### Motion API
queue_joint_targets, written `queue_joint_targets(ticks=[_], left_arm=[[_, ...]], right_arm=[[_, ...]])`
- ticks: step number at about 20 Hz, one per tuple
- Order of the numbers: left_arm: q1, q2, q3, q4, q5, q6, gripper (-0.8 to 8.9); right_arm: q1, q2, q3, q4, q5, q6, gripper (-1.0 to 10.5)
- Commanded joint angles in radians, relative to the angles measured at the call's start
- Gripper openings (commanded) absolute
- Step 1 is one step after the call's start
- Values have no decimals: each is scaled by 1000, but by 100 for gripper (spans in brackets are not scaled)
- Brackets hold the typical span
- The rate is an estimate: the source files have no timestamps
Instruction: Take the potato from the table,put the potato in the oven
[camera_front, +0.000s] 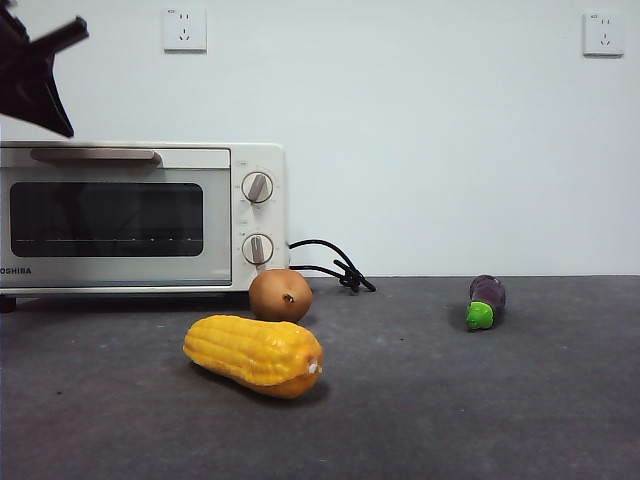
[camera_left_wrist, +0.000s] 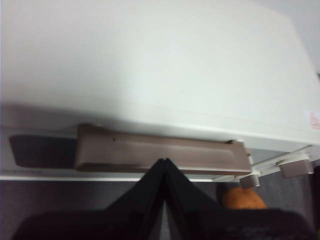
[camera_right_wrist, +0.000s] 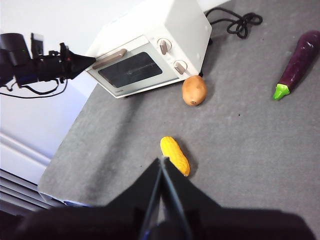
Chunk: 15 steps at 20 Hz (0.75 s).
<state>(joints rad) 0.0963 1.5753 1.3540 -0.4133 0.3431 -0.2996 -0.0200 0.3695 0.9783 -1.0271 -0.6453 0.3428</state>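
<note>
Opening the oven (camera_front: 140, 215) looks to be the step in hand: the left gripper (camera_left_wrist: 165, 162) hovers just in front of the oven's bar handle (camera_left_wrist: 160, 156), jaws pressed together and holding nothing. Judging by this, the next move calls for hooking or clasping that handle and swinging the door down, since the door is shut. The right gripper (camera_right_wrist: 162, 161) waits high above the table (camera_front: 500, 400), jaws closed and empty too. The potato (camera_front: 280, 295) sits on the table just in front of the oven's knob side, untouched. Counted: one oven with two knobs (camera_front: 257, 187), one potato, one corn cob (camera_front: 255, 353) near the oven, one eggplant (camera_front: 486, 301) well apart from it, one black cord (camera_front: 330, 263).
</note>
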Motion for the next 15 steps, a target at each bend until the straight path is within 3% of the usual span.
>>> queue_joint_targets(ticks=[1, 15], left_arm=[[4, 25, -2, 19, 5, -16, -5], [6, 63, -2, 53, -7, -18, -5]], right_arm=[[-1, 3, 1, 5, -3, -15, 1], [-1, 26, 1, 9, -2, -22, 1]])
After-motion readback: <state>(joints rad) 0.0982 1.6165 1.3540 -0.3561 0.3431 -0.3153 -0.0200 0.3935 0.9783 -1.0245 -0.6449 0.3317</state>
